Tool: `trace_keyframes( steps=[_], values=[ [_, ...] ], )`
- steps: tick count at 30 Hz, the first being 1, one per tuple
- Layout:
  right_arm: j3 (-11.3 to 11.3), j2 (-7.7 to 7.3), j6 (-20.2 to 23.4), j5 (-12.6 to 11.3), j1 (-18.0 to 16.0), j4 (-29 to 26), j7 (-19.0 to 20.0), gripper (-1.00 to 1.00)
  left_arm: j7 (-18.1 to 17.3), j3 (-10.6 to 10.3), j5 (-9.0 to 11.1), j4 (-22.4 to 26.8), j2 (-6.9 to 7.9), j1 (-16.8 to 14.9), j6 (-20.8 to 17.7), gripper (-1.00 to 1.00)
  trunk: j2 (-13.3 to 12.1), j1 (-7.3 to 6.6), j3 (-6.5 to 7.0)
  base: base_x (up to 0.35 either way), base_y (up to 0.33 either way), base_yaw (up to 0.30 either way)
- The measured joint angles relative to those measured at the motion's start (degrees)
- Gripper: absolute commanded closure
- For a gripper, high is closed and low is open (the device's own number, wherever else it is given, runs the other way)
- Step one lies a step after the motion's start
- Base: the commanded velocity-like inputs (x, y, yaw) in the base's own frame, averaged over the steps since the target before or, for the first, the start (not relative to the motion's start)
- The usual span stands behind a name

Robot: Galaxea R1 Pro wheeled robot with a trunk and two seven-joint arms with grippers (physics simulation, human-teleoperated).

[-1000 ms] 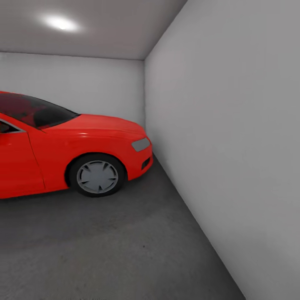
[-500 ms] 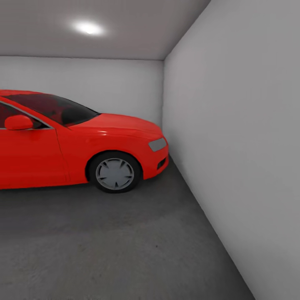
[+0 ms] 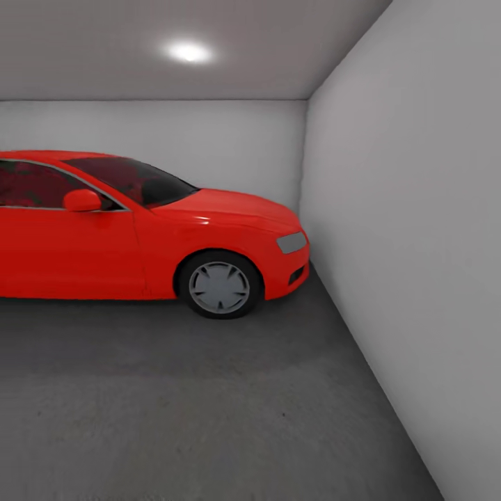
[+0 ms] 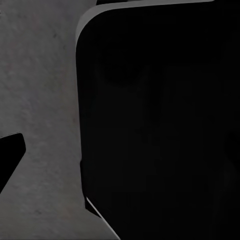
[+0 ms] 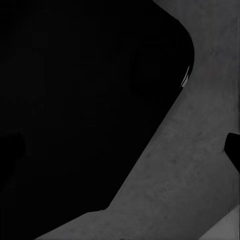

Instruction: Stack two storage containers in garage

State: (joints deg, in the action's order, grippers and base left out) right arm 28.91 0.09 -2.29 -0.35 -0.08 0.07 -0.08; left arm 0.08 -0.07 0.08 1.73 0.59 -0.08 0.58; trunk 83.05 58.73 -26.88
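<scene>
The robot is standing in the garage, and going from left to right the head view is showing a glossy red car (image 3: pixel 146 236) with a grey spoked front wheel (image 3: pixel 219 287), parked nose toward the plain pale grey side wall (image 3: pixel 417 229), with the dark grey, rough, speckled concrete floor (image 3: pixel 209 410) spreading open in front of it under a round ceiling light (image 3: pixel 189 51). Neither red-orange plastic bin is appearing in these pictures, so where they are lying cannot be told. In the left wrist view a dark finger tip (image 4: pixel 9 157) is cutting in at one edge over the concrete, beside a large black rounded body (image 4: pixel 160 125), probably the robot's own base; in the right wrist view a similar dark tip (image 5: pixel 233 150) is showing past another black mass (image 5: pixel 85 100). Whether either pair of fingers is spread or pressed together cannot be told. Judging from this, the robot is travelling or surveying, not handling; the next move is probably calling for finding a container and a bare patch of concrete for setting it down.
</scene>
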Motion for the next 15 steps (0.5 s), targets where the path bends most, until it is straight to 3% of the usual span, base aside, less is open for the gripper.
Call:
trace_keyframes(
  steps=[15],
  values=[
    [0.0, 0.0, 0.0, 0.0, 0.0, 0.0, 0.0, -1.0, 0.0, 0.0, 0.0, 0.0, 0.02, 0.0, 0.0, -1.0, 0.0, 0.0, 0.0, 0.0, 0.0, 0.276]
  ],
)
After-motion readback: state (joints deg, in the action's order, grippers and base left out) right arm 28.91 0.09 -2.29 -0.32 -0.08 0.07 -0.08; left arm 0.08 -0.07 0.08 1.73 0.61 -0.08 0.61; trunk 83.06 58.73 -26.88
